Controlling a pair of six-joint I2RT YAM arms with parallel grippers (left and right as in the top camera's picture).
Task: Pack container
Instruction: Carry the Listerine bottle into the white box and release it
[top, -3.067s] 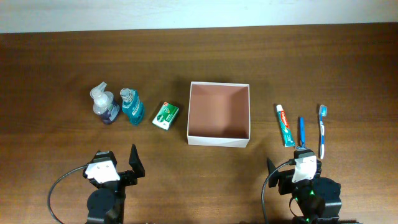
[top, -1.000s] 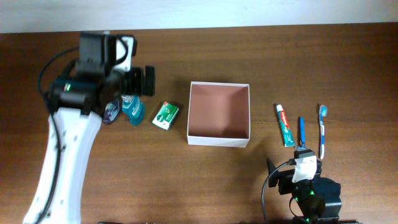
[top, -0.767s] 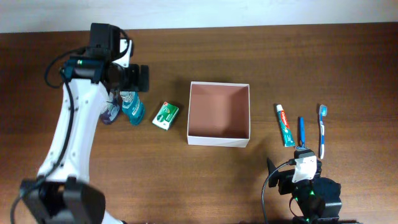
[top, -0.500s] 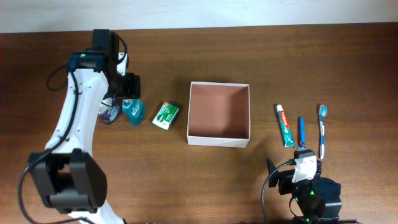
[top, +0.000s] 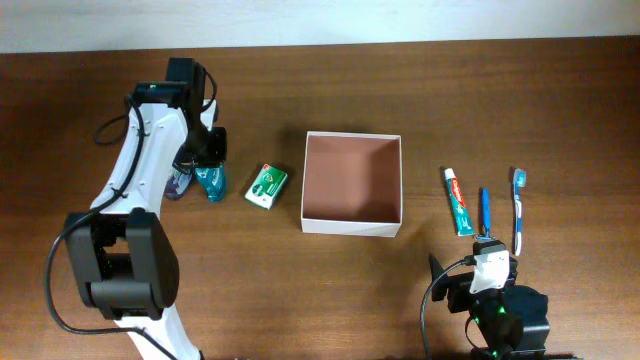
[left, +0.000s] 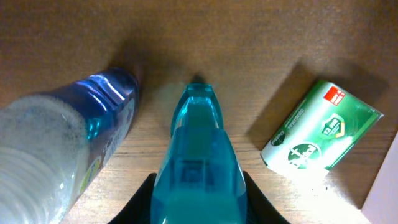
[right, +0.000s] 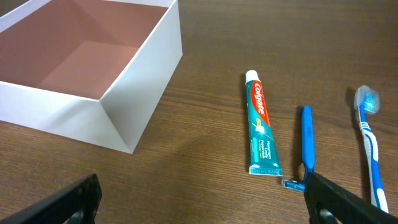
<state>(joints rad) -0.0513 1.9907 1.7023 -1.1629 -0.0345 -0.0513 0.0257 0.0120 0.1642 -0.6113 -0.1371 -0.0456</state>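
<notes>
Fingers of the left gripper (left: 198, 198) straddle the teal bottle (left: 196, 143) at the overhead frame's upper left; whether they press it cannot be told. The right gripper (right: 205, 199) is spread wide at lower right. The container (top: 352, 226) sits mid-frame, with the green carton (top: 266, 186) just to its left.

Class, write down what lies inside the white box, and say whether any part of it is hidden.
Nothing lies inside the box: only its bare pinkish-brown floor shows from overhead. No part is covered.
</notes>
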